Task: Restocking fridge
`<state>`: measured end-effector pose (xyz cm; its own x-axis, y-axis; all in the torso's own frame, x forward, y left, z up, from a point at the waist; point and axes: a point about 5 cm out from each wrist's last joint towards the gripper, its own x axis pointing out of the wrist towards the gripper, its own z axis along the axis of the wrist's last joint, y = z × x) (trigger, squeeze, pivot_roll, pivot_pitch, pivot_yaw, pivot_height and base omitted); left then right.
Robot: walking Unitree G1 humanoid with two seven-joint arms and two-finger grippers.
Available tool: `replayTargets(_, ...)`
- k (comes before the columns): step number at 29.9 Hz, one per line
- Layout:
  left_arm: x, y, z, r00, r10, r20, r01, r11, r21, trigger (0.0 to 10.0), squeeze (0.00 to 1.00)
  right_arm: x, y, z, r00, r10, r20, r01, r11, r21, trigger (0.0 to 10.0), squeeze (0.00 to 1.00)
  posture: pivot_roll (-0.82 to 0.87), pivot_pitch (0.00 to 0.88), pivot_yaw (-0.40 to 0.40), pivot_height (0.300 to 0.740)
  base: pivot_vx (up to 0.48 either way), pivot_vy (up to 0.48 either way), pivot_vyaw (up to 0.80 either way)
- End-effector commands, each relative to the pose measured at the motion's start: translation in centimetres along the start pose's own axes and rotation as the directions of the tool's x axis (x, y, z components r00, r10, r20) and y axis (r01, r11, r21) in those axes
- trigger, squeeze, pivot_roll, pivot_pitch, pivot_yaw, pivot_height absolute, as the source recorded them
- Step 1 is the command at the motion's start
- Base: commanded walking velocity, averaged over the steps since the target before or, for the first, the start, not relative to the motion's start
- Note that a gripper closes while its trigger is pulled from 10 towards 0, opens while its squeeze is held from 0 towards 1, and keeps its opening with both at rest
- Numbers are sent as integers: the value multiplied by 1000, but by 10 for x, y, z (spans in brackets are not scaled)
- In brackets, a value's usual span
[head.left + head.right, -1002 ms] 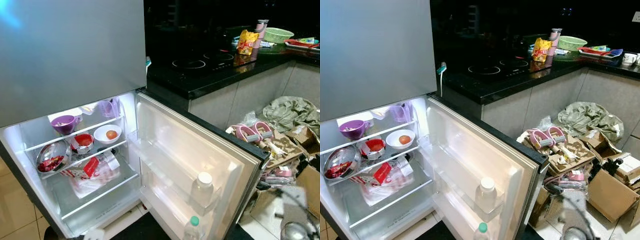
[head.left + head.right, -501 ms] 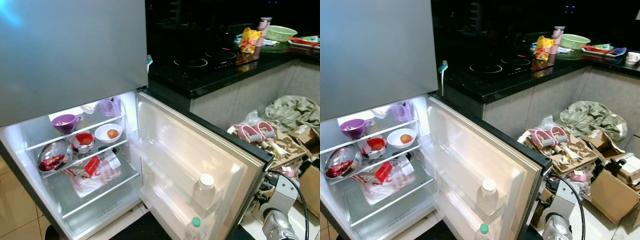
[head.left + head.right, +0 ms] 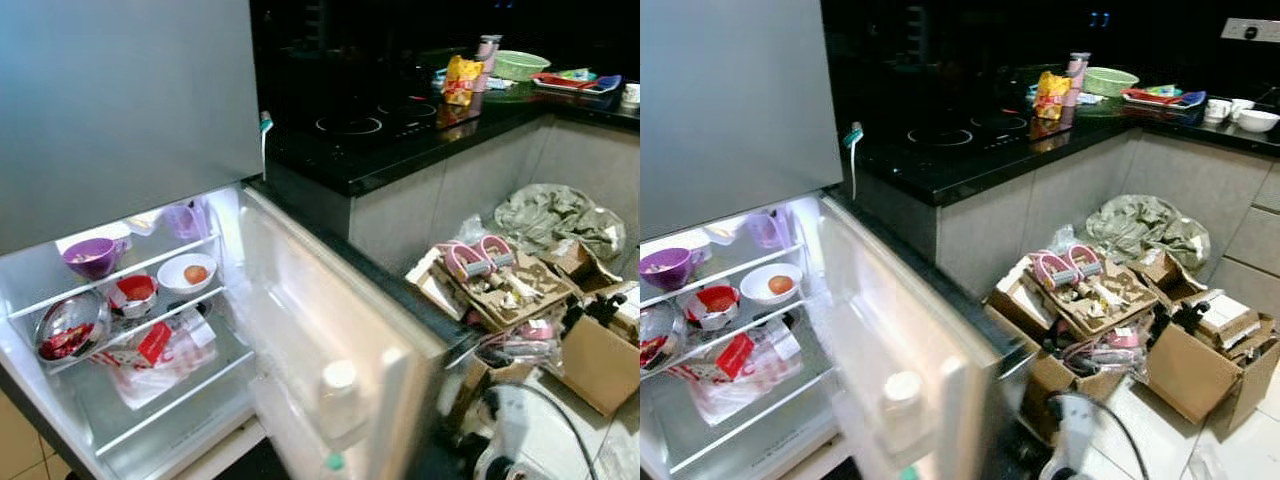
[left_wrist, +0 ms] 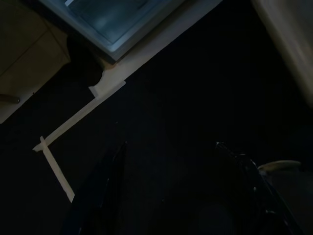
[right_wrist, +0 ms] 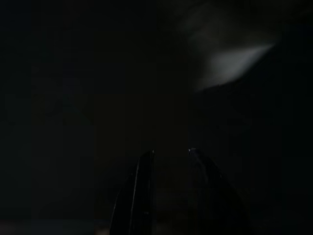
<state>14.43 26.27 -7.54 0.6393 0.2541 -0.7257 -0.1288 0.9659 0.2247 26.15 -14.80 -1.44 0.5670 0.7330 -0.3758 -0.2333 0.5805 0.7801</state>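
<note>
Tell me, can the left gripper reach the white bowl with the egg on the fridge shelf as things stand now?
Probably not yet. The left gripper hangs low, pointing at the dark floor by the fridge's base. The white bowl sits unobstructed on the shelf with the door open, so raising the arm should do.

Fridge door (image 3: 330,350) and its bottle (image 3: 338,385) motion-blurred; right arm (image 3: 500,455) smeared.
</note>
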Motion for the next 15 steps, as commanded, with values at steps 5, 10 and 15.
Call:
replayTargets(5,-5,15,-15,995,78,-60,-81,995,-52,10000,0,1,14,4,978,202,56,-208,967,145,10000,0,0,77,-15,740,0,0,0)
replayTargets(10,-10,37,-21,970,229,-79,-239,959,-152,10000,0,-10,-16,7,966,-212,149,199,975,97,10000,0,4,76,-16,740,0,0,0)
replayTargets(15,-18,62,-24,900,423,-107,-436,865,-248,10000,0,-41,-51,1,773,-615,156,619,785,28,10000,0,5,76,-16,740,0,0,0)
